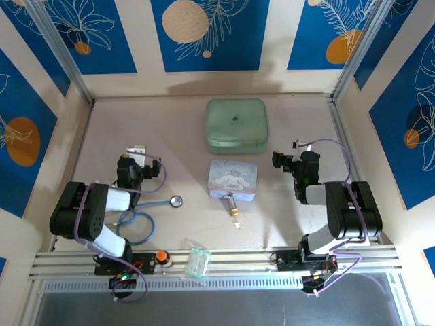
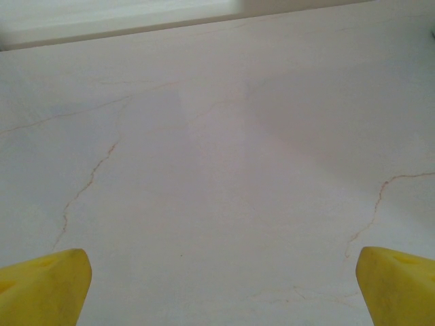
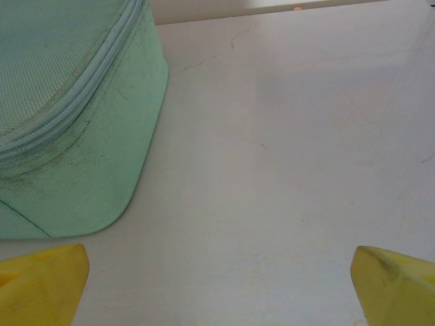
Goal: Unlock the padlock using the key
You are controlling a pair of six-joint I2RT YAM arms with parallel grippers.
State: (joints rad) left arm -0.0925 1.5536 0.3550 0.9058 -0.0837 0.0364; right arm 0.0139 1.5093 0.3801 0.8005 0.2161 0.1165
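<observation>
Jaws of left gripper (image 2: 217,288) and right gripper (image 3: 217,288) stand wide apart, empty, over the tabletop (image 2: 224,170); padlock (image 1: 234,211) lies just in front of the pale blue tin (image 1: 232,178), well apart from both.

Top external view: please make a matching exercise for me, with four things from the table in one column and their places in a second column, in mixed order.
Things
1. green zip case
2. cartoon tin
3. padlock
4. stethoscope disc

Places
A. just on the near side of the tin
B. farthest back, in the middle
C. to the left of the tin
D. between the green case and the padlock

Pairs: 1-B, 2-D, 3-A, 4-C
</observation>
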